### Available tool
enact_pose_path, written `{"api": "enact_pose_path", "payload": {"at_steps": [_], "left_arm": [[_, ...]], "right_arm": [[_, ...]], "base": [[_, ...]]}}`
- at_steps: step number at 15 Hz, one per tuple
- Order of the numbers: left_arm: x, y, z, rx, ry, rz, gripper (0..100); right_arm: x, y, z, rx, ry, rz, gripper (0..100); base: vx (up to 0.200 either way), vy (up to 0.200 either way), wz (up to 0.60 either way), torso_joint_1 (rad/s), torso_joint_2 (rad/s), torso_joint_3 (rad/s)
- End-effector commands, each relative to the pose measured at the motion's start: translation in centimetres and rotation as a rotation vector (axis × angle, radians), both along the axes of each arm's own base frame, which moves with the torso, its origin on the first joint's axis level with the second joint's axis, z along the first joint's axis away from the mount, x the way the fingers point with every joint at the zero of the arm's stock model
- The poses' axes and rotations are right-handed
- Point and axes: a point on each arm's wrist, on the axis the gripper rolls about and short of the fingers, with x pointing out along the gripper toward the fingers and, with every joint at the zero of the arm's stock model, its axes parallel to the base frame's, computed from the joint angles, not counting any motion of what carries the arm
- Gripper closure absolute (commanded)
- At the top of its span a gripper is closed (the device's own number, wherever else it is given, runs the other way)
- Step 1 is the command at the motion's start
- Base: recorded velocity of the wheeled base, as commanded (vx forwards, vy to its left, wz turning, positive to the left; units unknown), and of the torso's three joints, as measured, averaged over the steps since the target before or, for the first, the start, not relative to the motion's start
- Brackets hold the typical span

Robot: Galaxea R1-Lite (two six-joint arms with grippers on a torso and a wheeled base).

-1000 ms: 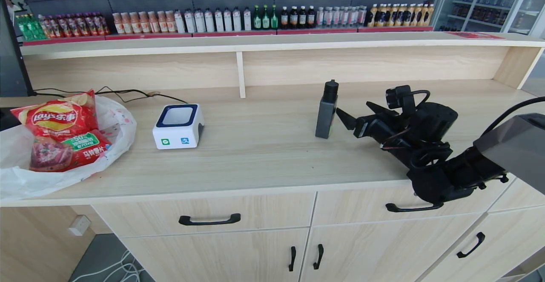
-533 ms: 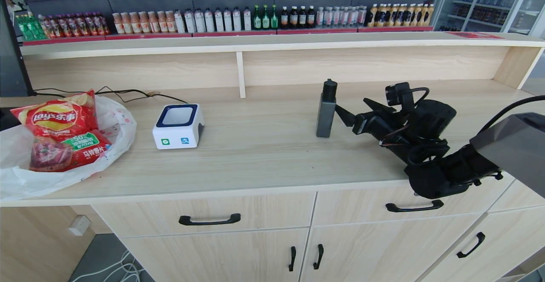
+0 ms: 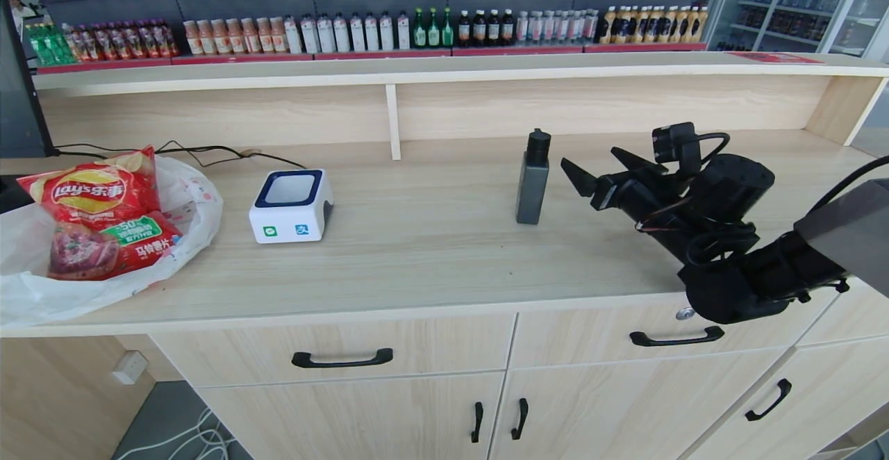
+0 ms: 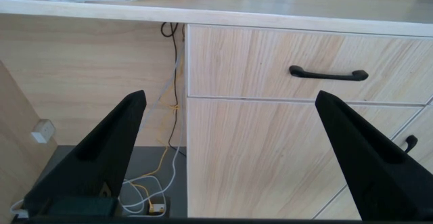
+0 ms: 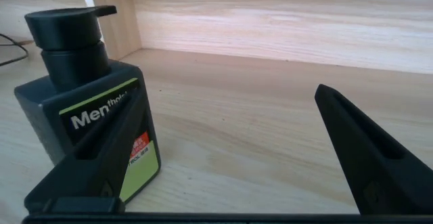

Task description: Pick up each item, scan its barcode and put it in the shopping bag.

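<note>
Right gripper [image 3: 589, 158] withdrew from bottle [image 3: 533, 182], now apart, jaws wide, empty. Bottle upright, cap up, right of scanner [image 3: 290, 206].

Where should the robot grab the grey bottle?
Probably around the middle of the bottle's boxy body, below the narrow cap, coming in level from the side where the open right gripper is. The bottle stands upright, so its flat sides suit a sideways pinch.

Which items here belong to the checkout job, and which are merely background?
Job: grey bottle, scanner, shopping bag, crisp packet in the bag, open right gripper beside the bottle.
Background: shelved drinks, drawer handle.
</note>
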Motion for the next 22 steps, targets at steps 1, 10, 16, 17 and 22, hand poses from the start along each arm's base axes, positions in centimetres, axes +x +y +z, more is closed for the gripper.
{"api": "enact_pose_path", "payload": {"at_steps": [1, 10, 16, 17, 22], "left_arm": [[0.0, 0.0, 0.0, 0.000, -0.001, 0.000, 0], [0.0, 0.0, 0.0, -0.002, 0.001, 0.000, 0], [0.0, 0.0, 0.0, -0.002, 0.002, 0.000, 0], [0.0, 0.0, 0.0, -0.002, 0.002, 0.000, 0], [0.0, 0.0, 0.0, -0.002, 0.001, 0.000, 0]], "right_arm": [[-2.8, -0.4, 2.4, 0.005, -0.030, -0.001, 0], [-9.7, -1.3, 3.0, 0.038, -0.095, -0.077, 0], [-11.4, -2.1, 3.0, -0.009, -0.095, -0.120, 0], [-11.6, -1.6, 2.8, -0.008, -0.084, -0.120, 0], [-12.7, 0.3, 2.8, 0.036, -0.066, -0.164, 0]], "base": [[0.000, 0.000, 0.00, 0.000, 0.00, 0.000], [0.000, 0.000, 0.00, 0.000, 0.00, 0.000], [0.000, 0.133, 0.00, 0.001, 0.00, 0.002], [0.000, 0.200, 0.00, 0.007, 0.00, 0.007], [0.000, 0.200, 0.00, 0.006, 0.00, 0.004]]}}
